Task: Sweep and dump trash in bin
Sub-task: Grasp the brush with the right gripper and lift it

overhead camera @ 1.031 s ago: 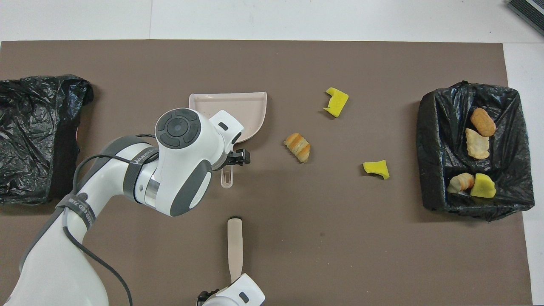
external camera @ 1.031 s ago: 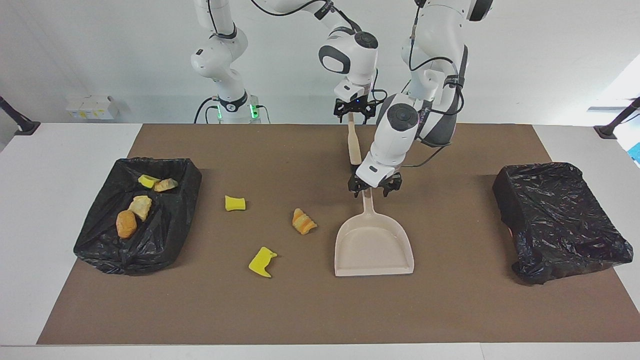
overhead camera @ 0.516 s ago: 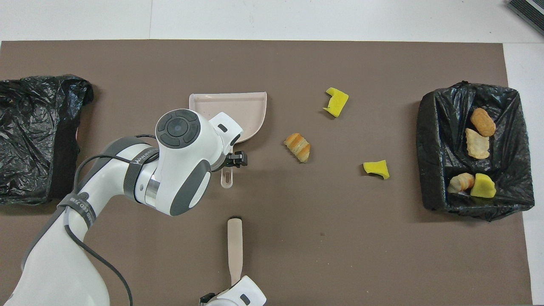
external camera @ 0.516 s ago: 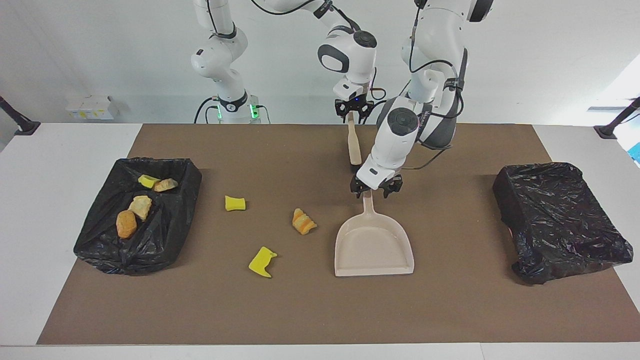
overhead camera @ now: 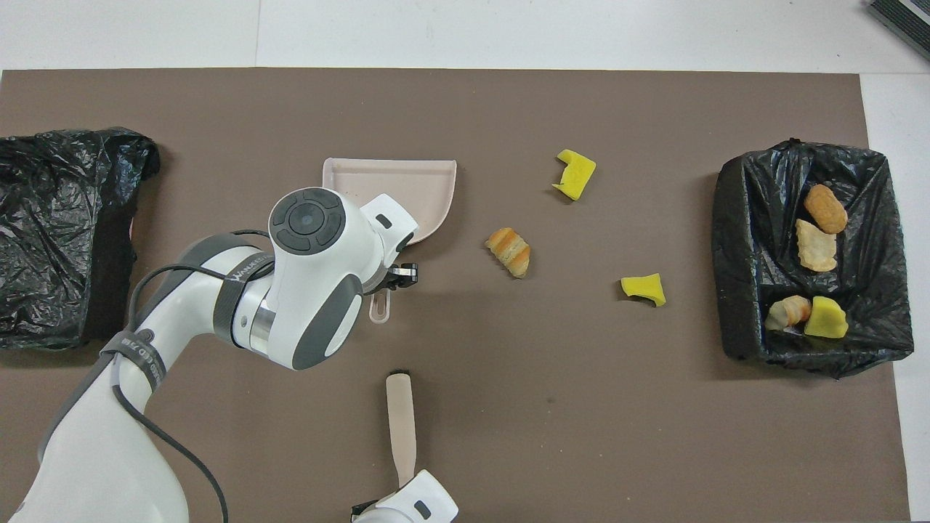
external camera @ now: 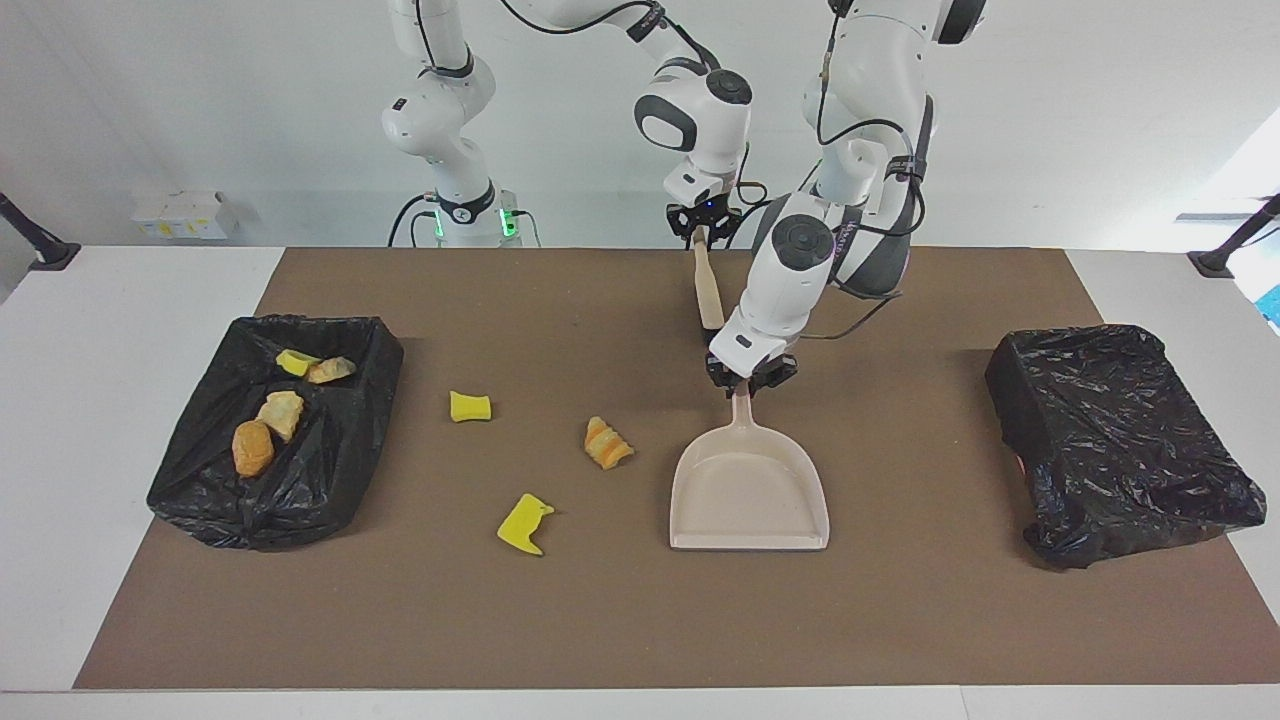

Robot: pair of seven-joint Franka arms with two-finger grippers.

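The beige dustpan lies flat mid-mat, and my left gripper is shut on its handle. Over the mat's edge nearest the robots, my right gripper is shut on a beige sweeping stick. Three trash pieces lie loose beside the pan toward the right arm's end: a striped bread-like lump and two yellow foam chunks. The black-lined bin at that end holds several pieces.
A second bin wrapped in a crumpled black bag sits at the left arm's end of the brown mat. White table shows around the mat.
Both grippers have closed, the left on the dustpan handle and the right on the stick. Dustpan and stick have shifted slightly. The trash has not moved.
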